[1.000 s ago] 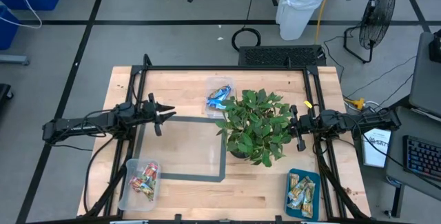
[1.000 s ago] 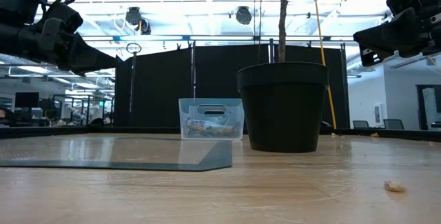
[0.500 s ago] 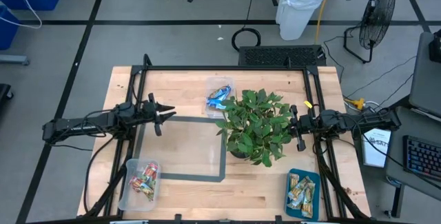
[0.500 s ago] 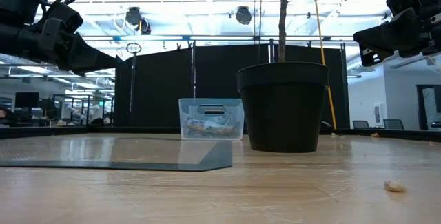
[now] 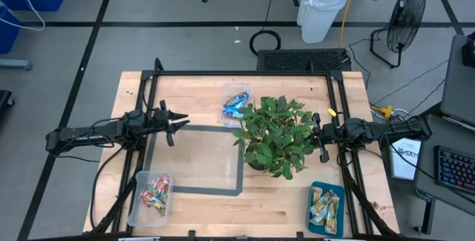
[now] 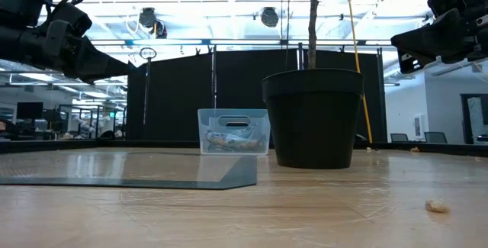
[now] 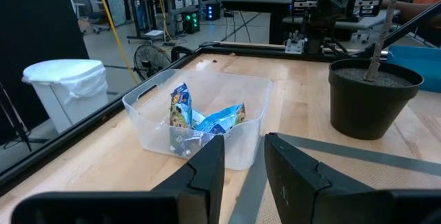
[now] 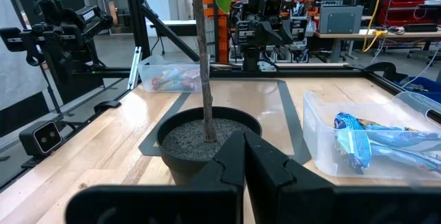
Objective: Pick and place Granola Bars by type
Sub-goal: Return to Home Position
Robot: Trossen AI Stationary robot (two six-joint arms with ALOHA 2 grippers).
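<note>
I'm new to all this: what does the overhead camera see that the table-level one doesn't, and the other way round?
Only the high view: the clear tub of red-and-tan granola bars and the teal tray of green-and-beige bars. Only the low view: the black pot seen whole from the side, a crumb on the wood, and the room behind. Both: the potted plant, the other tub with blue bars beside it, and the left arm and right arm held above the table.
</note>
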